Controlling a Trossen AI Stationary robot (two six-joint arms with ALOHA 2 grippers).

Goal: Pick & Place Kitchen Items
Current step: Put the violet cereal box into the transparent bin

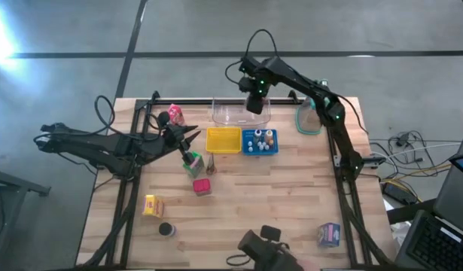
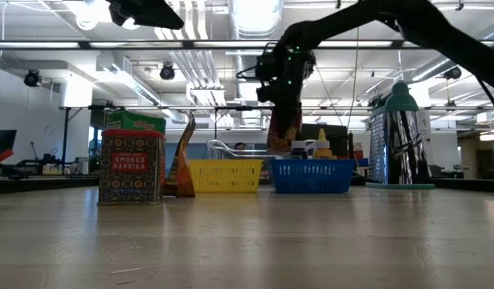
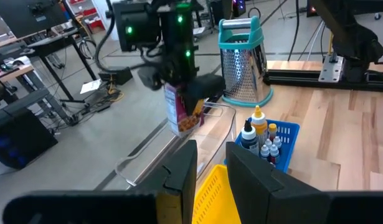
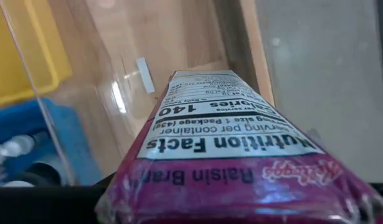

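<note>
My right gripper (image 1: 255,102) hangs at the table's far side over a clear tray (image 1: 216,114), part open at a purple cereal carton (image 3: 180,112). My left gripper (image 1: 189,136) waits at the left, pointing toward the yellow basket (image 1: 223,140); its fingers (image 3: 179,174) stand a narrow gap apart with nothing between them. A blue basket (image 1: 260,141) holds small bottles. Loose on the table lie a pink item (image 1: 175,114), a green carton (image 1: 192,162), a red tin (image 1: 202,187), a yellow carton (image 1: 153,205), a dark disc (image 1: 166,229) and a purple carton (image 1: 329,233). My right gripper is at the purple carton's upper end (image 3: 179,90) with its two part-open fingers, which come from above and point down. The carton is below them, nearly upright and clear of the table, with its lower end (image 2: 284,144) over the clear tray.
A metal grater with a teal handle (image 1: 310,117) stands at the far right, beside the blue basket. A dark object (image 1: 265,242) lies at the near edge. Bare wood shows in the table's middle and right.
</note>
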